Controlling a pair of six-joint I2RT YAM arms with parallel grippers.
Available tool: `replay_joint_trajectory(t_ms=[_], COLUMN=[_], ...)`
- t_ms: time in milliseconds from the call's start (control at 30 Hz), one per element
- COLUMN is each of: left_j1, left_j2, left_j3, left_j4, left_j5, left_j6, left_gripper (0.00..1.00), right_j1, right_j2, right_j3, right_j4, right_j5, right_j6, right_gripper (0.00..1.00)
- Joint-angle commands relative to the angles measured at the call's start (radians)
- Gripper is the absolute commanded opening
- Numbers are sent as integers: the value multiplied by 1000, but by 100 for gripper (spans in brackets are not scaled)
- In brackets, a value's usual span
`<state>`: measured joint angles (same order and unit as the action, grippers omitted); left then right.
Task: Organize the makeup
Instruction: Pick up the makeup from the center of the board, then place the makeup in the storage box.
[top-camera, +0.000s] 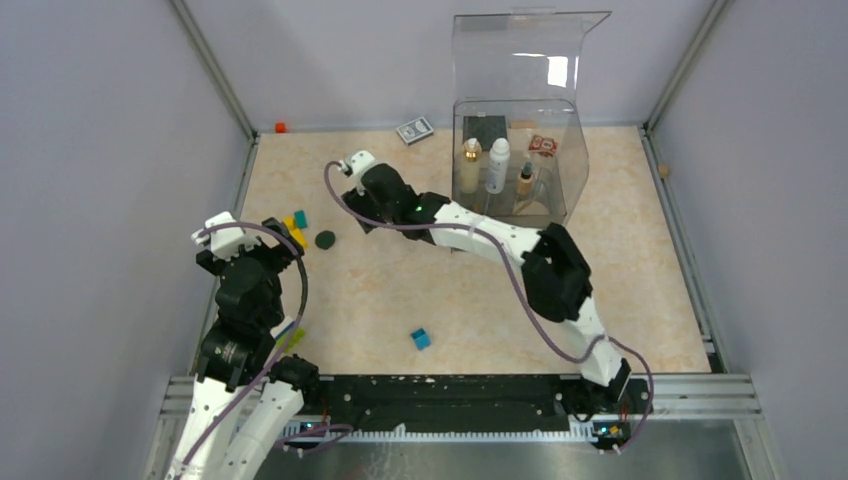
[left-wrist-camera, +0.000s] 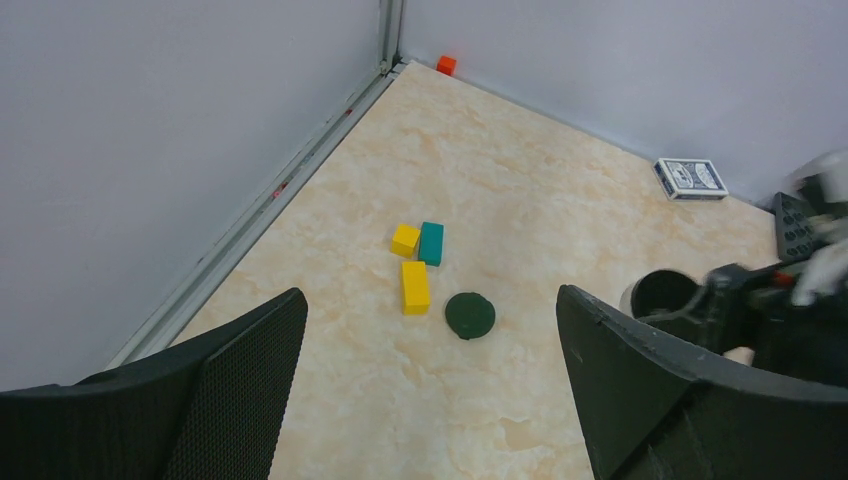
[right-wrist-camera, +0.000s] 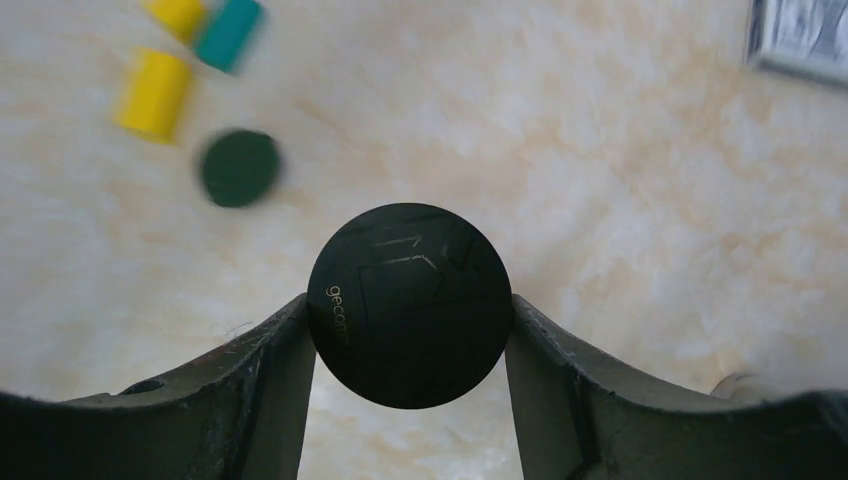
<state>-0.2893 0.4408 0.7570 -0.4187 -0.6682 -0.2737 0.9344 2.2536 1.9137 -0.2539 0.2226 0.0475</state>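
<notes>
Gripping: compact (right-wrist-camera: 410, 305), black and round, pinched across its rim by the right pincer (right-wrist-camera: 410, 325), one finger against each side. Probably taken this way because the flat lid offers nothing else to hold.
Compact's place: over the left half of the counter (top-camera: 400, 290), toward the far edge, between the blocks and the card box (top-camera: 414, 130). Lifted.
Left pincer (left-wrist-camera: 430, 390): spread wide, holding nothing, stationed by the left edge and facing the blocks. Likely held back to leave room for the right arm.
Case (top-camera: 572, 160): clear, lid tipped up, at the far right of the counter, open for loading.
Inside the case: gold-capped bottle (top-camera: 470, 165), white bottle (top-camera: 497, 165) and small bottle (top-camera: 525, 180) upright in front. Dark palette (top-camera: 484, 128) and checkered palette (top-camera: 543, 145) behind them. Seemingly tall things together, flat things at the back.
Not makeup: yellow blocks (left-wrist-camera: 414, 286), teal block (left-wrist-camera: 431, 243) and green disc (left-wrist-camera: 469, 315) bunched near the left edge, blue cube (top-camera: 421, 339) toward the near edge.
Step in hand: carrying the compact, presumably to the case.
Risk: smooth round rim, apt to slip or twist between the fingers.
</notes>
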Motion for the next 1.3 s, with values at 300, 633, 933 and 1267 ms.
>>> replay_joint_trajectory(t_ms=[300,633,933,1267], left_j1=[7,9,9,9], left_j2=[-2,5,13,7], left_j3=[-3,-3,-3,-3], left_j4=[34,34,35,34], left_j5=[12,16,26,21], left_j6=[9,8,8,8], left_gripper=[99,99,99,99], right_j1=[104,-108,-175,-267], right_j2=[-796,-1157,-1109,-938], right_j3=[-242,-584,-793,-864], right_j4=[118,-42,-73,136], right_j5=[153,320,148,10], right_j6=[-96,40,196,199], right_gripper=[45,43,43,41])
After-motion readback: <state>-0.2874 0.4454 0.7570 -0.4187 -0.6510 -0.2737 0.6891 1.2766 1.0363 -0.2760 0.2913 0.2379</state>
